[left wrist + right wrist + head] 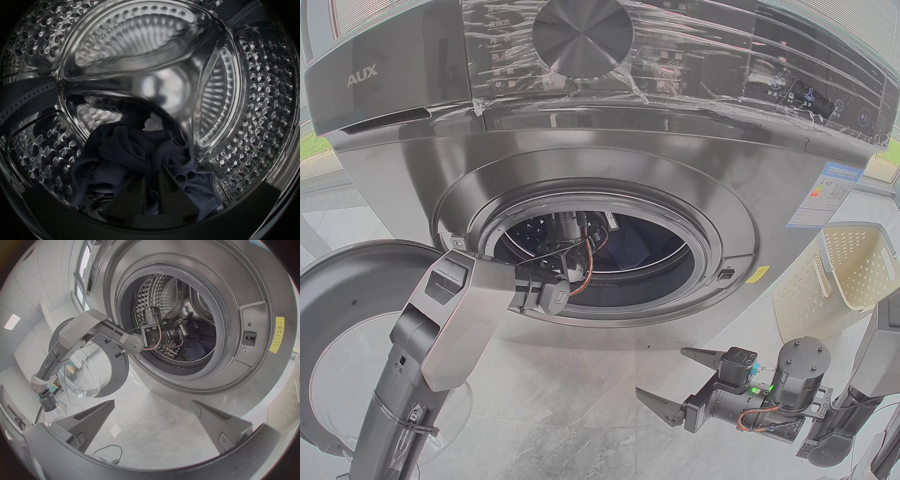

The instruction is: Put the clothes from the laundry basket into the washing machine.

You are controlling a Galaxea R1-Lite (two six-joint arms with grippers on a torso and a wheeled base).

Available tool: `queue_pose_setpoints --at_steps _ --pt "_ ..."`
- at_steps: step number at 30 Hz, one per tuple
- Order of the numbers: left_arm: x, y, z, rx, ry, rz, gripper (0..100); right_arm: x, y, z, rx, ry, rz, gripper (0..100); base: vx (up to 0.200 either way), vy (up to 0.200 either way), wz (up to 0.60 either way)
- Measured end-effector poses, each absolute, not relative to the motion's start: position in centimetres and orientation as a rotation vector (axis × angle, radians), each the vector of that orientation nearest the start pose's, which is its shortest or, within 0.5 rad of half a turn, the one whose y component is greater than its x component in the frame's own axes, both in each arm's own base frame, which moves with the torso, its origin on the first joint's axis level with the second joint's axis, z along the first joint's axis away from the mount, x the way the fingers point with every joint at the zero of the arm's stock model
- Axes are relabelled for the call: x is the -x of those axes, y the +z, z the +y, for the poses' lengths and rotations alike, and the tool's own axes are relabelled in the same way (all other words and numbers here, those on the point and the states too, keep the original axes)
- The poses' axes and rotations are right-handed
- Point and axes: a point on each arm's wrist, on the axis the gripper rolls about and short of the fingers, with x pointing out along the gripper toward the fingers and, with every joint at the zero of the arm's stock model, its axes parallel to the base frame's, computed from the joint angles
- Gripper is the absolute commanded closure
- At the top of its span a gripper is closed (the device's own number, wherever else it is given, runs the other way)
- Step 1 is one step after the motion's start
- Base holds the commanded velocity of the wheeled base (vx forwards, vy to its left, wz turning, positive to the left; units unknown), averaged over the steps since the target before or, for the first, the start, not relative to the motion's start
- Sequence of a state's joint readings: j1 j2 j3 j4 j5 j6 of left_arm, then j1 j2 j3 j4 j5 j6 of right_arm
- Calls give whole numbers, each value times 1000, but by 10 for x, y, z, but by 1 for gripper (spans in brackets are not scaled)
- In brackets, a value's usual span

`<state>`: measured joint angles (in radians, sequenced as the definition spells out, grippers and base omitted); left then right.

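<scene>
The left gripper [152,173] is deep inside the drum [256,103] of the washing machine [675,169]. Its jaws are drawn almost together, their tips sunk into the folds of the clothes [131,150], pinching a ridge of the cloth. The clothes are a crumpled heap of dark navy fabric, soft and matte against the shiny dimpled steel. They lie on the drum floor directly under and ahead of those jaws, and a scrap of white shows at the far side of the heap. From outside, the same dark bundle [200,343] sits low in the round opening, just past the left wrist.

The right gripper [660,370] hangs above the grey tiled floor [569,400], outside the machine and below its opening, its jaws spread wide with nothing between them. The cream perforated laundry basket [800,294] stands beyond this gripper, beside the machine. The round door [337,300] is swung open on the far side of the left arm.
</scene>
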<state>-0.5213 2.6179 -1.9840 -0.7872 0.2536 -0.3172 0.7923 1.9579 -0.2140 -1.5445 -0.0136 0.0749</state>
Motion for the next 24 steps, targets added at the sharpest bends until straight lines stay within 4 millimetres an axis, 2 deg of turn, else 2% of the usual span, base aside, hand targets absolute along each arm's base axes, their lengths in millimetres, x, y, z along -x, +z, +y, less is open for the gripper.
queue_pose_setpoints --at_steps 2,3,15,24 --pt "-478 121 -267 373 -286 -101 100 -181 72 184 9 768 217 0 0 0 0" --pt "-478 120 -267 373 -286 -101 0 -181 72 184 9 768 217 0 0 0 0" --pt "-473 116 -272 361 -280 -73 0 -181 72 183 10 767 219 0 0 0 0" --pt "-451 119 -290 343 -331 -71 0 -181 72 182 11 766 223 0 0 0 0"
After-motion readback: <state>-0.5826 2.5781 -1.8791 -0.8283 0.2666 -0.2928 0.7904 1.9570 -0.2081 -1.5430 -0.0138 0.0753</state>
